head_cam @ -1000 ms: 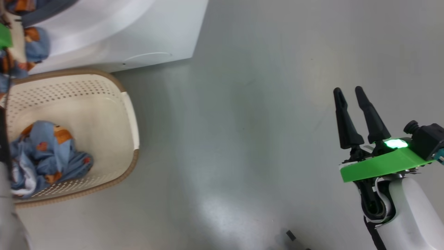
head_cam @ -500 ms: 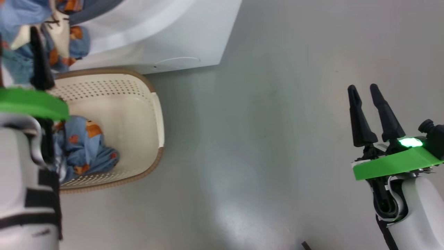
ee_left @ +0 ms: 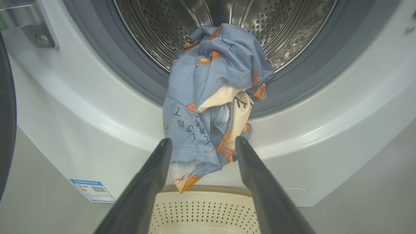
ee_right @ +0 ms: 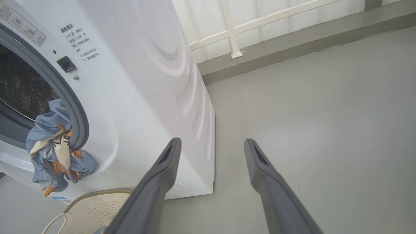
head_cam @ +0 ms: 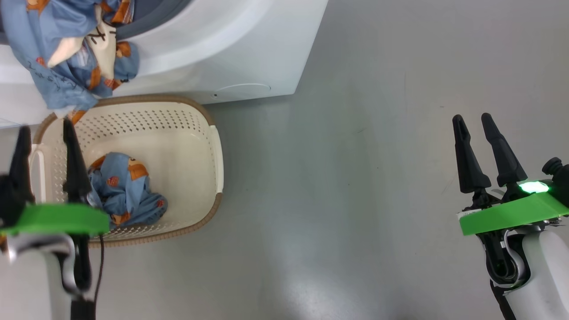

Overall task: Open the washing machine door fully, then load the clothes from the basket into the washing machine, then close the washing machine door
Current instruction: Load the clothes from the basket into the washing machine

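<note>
The washing machine [head_cam: 231, 53] stands with its mouth uncovered. Its door [ee_left: 6, 113] is swung out to the side, and just a strip of black rim shows at the far left of the left wrist view. One blue bear-print garment [ee_left: 214, 97] is only half inside. Its upper part lies in the steel drum [ee_left: 292, 26]. The rest spills over the grey seal [ee_left: 123, 61] and hangs down the white front with cream lining showing, its hem dangling just above the back rim of the basket [head_cam: 209, 146].

The basket sits on the grey floor [head_cam: 355, 178], right against the foot of the machine and below the opening. Inside it lies one crumpled blue bundle [head_cam: 124, 193] of the same cloth, toward the near side, with the perforated cream bottom showing around it.

The left pincer [head_cam: 46, 126] hovers over the basket's left end, fingers spread apart and gripping nothing. Its tips point up close under the hanging hem; whether they touch it I cannot tell. The right pincer [head_cam: 472, 118] hangs well off to the right over the floor, its fingers apart too, with nothing between them. A small blue label [ee_left: 92, 190] is stuck low on the machine's front, left of the basket.
</note>
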